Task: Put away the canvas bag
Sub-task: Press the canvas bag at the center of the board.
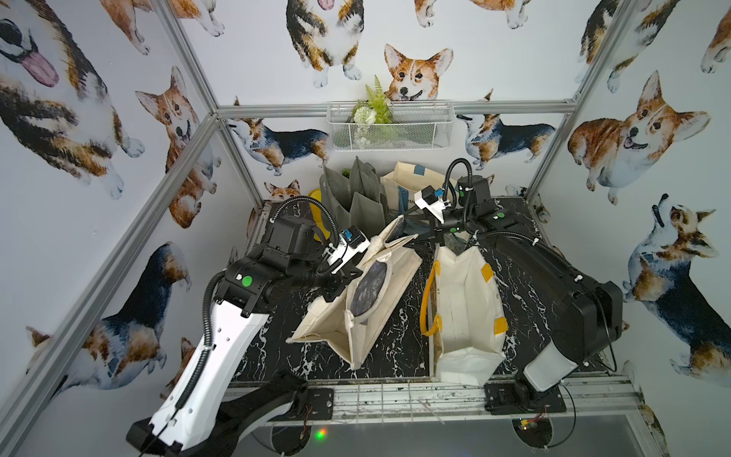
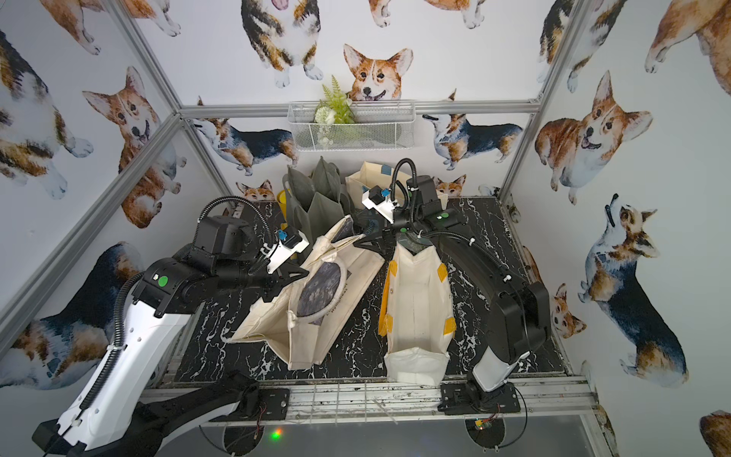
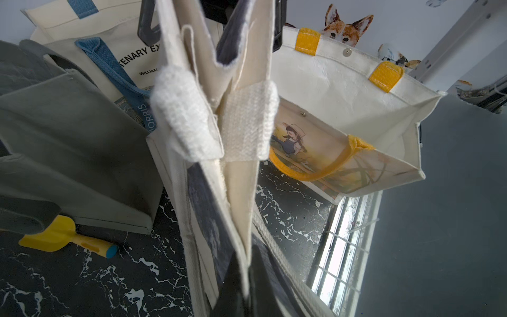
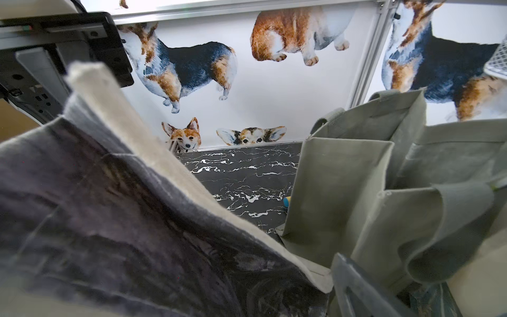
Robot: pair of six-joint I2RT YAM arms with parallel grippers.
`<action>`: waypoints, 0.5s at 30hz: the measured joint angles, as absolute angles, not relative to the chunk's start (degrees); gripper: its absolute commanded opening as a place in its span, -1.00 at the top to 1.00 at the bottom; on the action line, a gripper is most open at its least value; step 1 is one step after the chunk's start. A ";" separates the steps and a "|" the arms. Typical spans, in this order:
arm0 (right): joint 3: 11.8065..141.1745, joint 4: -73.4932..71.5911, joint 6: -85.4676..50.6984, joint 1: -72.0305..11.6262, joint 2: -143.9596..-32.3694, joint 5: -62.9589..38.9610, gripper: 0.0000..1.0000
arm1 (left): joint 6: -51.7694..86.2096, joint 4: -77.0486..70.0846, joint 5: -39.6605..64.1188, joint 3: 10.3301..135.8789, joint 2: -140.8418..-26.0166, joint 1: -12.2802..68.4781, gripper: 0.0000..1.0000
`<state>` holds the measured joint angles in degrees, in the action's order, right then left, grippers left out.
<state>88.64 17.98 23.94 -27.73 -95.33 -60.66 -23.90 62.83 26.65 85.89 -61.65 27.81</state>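
The left pincer (image 1: 345, 281) is clenched on the top edge of the canvas bag (image 1: 374, 300), which stands on the desk (image 1: 399, 348). Behind it stand 2 bags: a grey felt bag (image 1: 356, 198) and a blue-handled tote (image 1: 403, 178). Above them, a wire basket (image 1: 419, 132) holds a fern (image 1: 375, 101). The right pincer (image 1: 411, 238) is released, its jaws spread astride the canvas bag's top edge. Rightmost, a yellow-handled tote (image 1: 464, 316) gapes open, its cream lining showing.
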 measured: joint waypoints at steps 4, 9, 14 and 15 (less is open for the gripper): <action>89.52 15.33 22.44 -28.27 -96.95 -62.59 -0.98 | -26.96 63.00 26.30 85.21 -59.99 27.81 1.00; 89.97 12.43 19.57 -29.21 -98.00 -65.98 -0.75 | -30.00 62.37 26.30 83.40 -57.60 27.81 1.00; 89.30 11.42 18.98 -29.61 -97.65 -68.25 -0.29 | -32.05 61.63 26.70 82.35 -56.47 27.81 1.00; 88.95 11.35 18.96 -29.63 -97.34 -68.49 -0.27 | -32.36 61.45 26.79 82.15 -56.34 27.81 1.00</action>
<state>88.95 11.35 18.96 -29.63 -97.34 -68.49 -32.36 61.45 26.79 82.15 -56.34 27.81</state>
